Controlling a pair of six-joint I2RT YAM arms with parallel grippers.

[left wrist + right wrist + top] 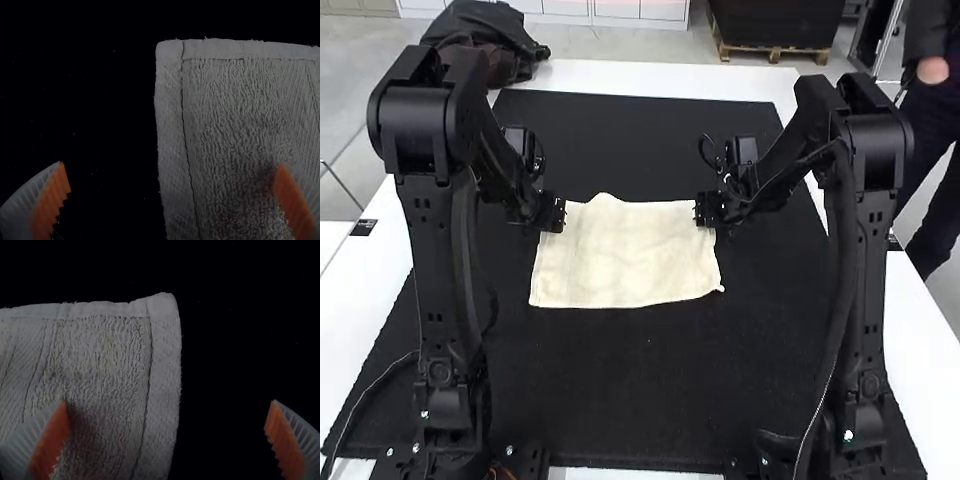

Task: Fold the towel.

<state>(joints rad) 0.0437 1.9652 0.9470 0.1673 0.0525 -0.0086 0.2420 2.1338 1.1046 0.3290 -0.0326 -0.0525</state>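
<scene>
The cream towel [626, 255] lies spread as a rough rectangle on the black mat, its far edge slightly bumpy. At its far left corner is my left gripper [556, 214]; my right gripper [704, 210] is at the far right corner. In the left wrist view, my left gripper [171, 175] stands wide open, one finger over the towel [240, 115] and the other over the mat. The right wrist view has my right gripper [166, 415] likewise open, its fingers on either side of the hemmed edge of the towel [100, 350].
The black mat [620, 400] reaches around the towel on all sides, with the white table [660, 78] beyond it. A dark bag [490, 40] rests at the table's far left corner. Both arms rise along the mat's sides.
</scene>
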